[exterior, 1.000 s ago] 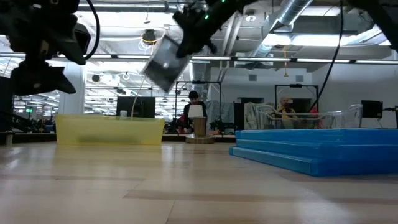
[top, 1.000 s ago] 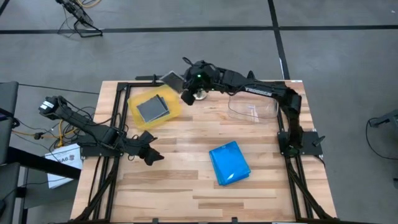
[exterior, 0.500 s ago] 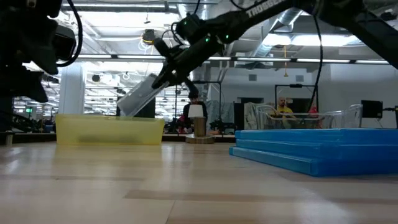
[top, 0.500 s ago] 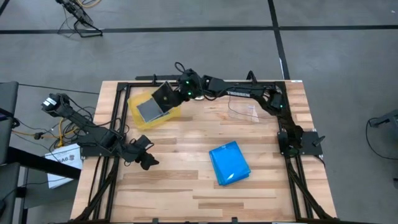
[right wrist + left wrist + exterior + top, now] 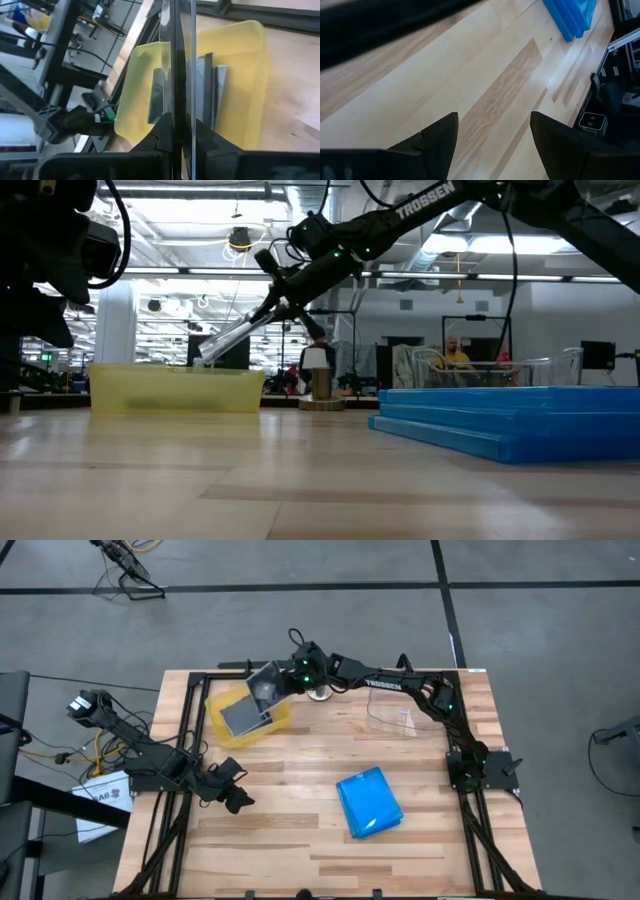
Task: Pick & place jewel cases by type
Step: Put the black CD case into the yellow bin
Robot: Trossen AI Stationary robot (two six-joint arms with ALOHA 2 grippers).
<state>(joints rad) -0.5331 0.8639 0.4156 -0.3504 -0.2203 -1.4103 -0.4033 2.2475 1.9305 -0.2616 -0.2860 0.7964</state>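
A smoky grey jewel case (image 5: 265,688) is in my right gripper (image 5: 287,679), which is shut on it above the yellow tray (image 5: 222,732) at the table's far left. In the low view the case (image 5: 240,332) slants down toward the tray (image 5: 175,390). More grey cases (image 5: 240,718) lie flat in the tray. A stack of blue cases (image 5: 368,802) lies flat on the table's middle right. My left gripper (image 5: 232,796) hovers open over bare wood near the left edge (image 5: 492,135). My right gripper pinches the grey case by its upper edge (image 5: 181,117), one finger (image 5: 161,134) on each flat face. The fingers come slanting down from the far right. The case is lifted clear and tilted, its free edge (image 5: 207,354) lowest, just above the tray's rim.
A clear plastic bin (image 5: 405,712) stands at the far right, beside the right arm. A small round object (image 5: 320,693) sits near the far edge, right of the tray. Bare wood lies between the tray and the blue stack (image 5: 500,420). People show in the room behind.
My right gripper has swung from the far edge toward the left and down over the yellow tray, keeping its hold. The grey case has tipped from nearly face-on to a slant with its free edge low over the tray. My left gripper has shifted slightly toward the left edge.
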